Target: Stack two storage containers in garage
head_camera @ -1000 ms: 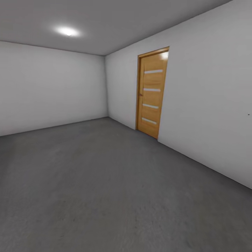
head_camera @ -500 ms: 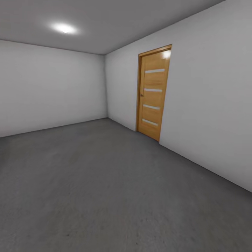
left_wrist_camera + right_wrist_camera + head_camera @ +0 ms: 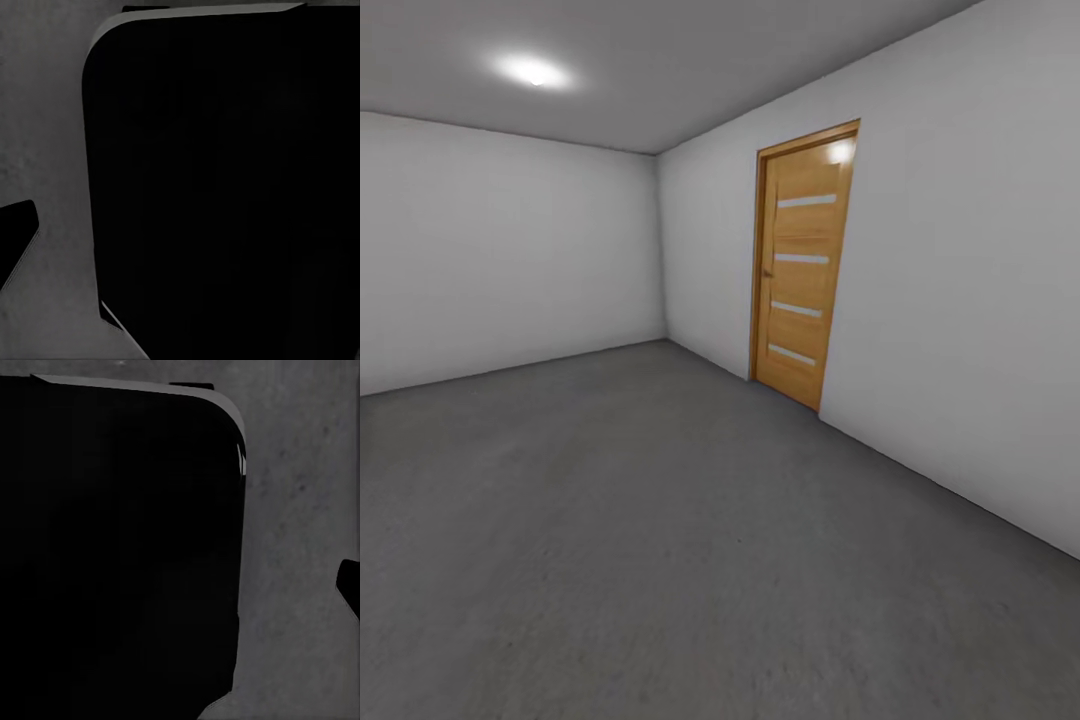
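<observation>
I am in the garage, a bare room with plain grey-white walls (image 3: 510,250). Its dark grey concrete floor (image 3: 660,520) spreads out ahead of me in the head view. The two storage containers and the living room are out of view. In the left wrist view a large black rounded body of the robot (image 3: 225,187) hangs over the speckled floor (image 3: 45,112). The right wrist view has the same kind of black body (image 3: 112,547) above the floor (image 3: 300,547). A small dark shape sits at the edge of each wrist view; I cannot tell what it is.
A closed wooden door (image 3: 800,265) with several pale horizontal strips stands in the right wall. The far wall meets the right wall at a corner (image 3: 660,250). A round ceiling light (image 3: 532,71) glows at the upper left.
The whole head view has shifted: the door looks slightly larger and further right, the ceiling light a little further left. That is my own motion into the room.
</observation>
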